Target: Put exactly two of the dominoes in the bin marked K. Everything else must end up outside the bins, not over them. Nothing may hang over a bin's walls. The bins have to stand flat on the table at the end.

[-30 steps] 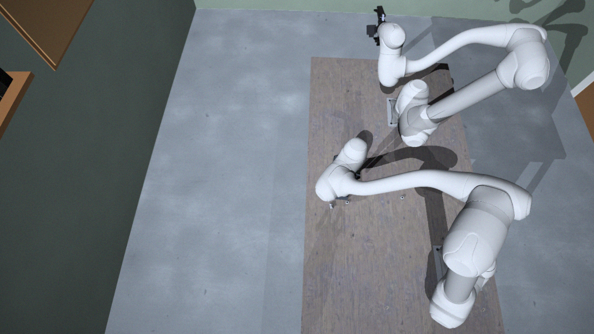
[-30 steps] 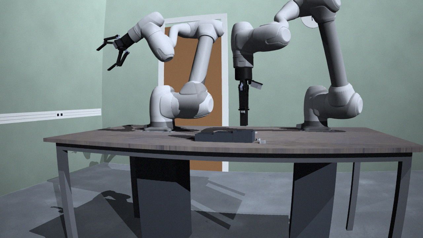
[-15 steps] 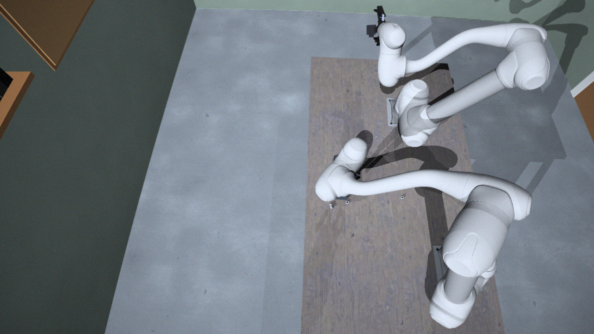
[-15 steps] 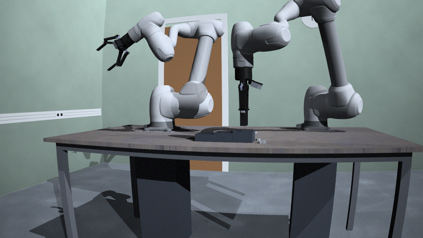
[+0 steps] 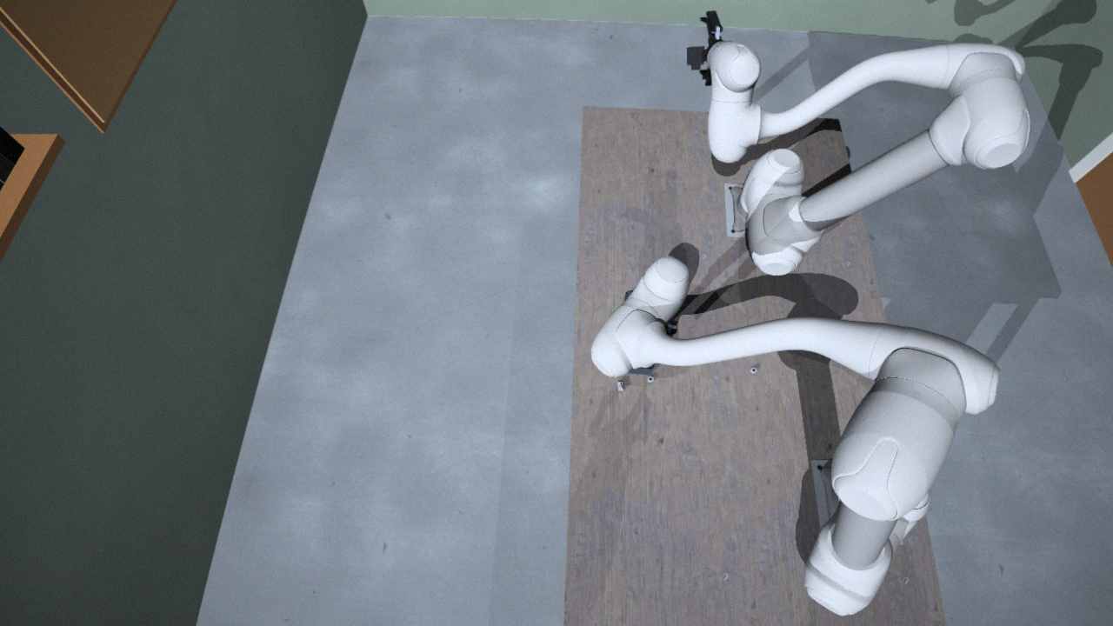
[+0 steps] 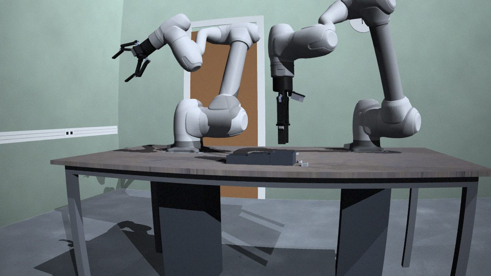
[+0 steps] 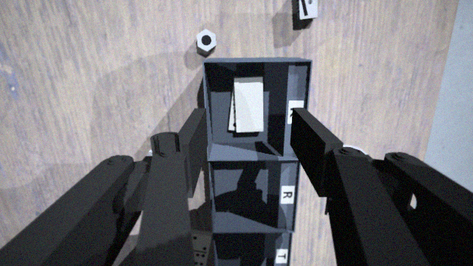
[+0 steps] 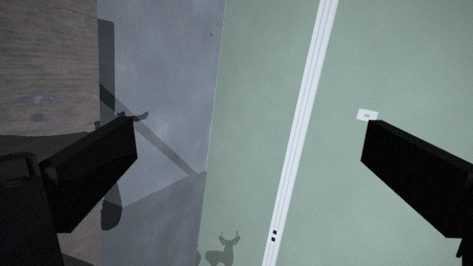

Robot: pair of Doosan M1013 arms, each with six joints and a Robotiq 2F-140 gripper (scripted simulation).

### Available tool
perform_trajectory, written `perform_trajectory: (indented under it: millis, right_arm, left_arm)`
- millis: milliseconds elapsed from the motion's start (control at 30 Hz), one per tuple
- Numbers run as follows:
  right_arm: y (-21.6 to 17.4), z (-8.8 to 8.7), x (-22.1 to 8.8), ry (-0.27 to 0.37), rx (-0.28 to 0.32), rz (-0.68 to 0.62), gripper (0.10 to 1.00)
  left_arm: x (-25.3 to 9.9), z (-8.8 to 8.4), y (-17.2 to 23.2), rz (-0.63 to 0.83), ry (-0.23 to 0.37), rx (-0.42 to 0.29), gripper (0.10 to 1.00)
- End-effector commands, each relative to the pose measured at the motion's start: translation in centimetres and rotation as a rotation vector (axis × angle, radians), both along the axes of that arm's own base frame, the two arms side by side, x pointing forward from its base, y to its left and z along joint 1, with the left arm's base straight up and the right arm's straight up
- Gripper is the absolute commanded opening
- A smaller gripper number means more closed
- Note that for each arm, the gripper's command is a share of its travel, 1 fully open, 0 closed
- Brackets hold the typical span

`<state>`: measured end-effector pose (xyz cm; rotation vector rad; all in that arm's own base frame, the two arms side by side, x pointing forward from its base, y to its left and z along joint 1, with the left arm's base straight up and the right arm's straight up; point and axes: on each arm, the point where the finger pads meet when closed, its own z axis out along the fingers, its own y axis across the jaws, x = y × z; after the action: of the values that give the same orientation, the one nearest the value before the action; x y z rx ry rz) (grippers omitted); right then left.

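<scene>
The left hand [image 6: 282, 142] [image 7: 249, 126], parted and empty, hovers above bin K [image 5: 643, 371] [image 6: 283, 158] [image 7: 258, 60]. Below it, two dominoes [image 7: 248, 107] overlap inside, long axes crossing the finger-to-finger line. The wide, empty right hand [image 5: 708, 48] [image 6: 119, 69] [image 8: 251, 137] is far off.

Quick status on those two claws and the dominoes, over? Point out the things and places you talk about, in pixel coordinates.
Left gripper [image 6: 282, 142] [image 7: 248, 111] open above bins; right gripper [image 6: 119, 69] [image 8: 251, 137] open, away. Two dominoes [image 7: 249, 107] inside bin K [image 7: 257, 60], within walls.

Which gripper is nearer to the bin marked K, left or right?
Left. The left gripper hovers above the bin marked K, fingers apart; the right gripper is raised well off to the side, beyond the table's end, pointing away from the bins.
</scene>
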<state>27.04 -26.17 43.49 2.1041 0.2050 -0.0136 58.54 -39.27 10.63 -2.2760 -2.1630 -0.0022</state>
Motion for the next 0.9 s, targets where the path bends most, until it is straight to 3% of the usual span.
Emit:
perform_trajectory:
  millis: [0,867]
  right_arm:
    - [-0.1,0.0,-0.1,0.001,-0.003,0.004,1.000]
    - [-0.1,0.0,-0.1,0.001,-0.003,0.004,1.000]
  left_arm:
    - [0.1,2.1,-0.1,-0.003,-0.001,-0.006,1.000]
    - [0.0,11.3,0.0,-0.004,-0.001,-0.007,1.000]
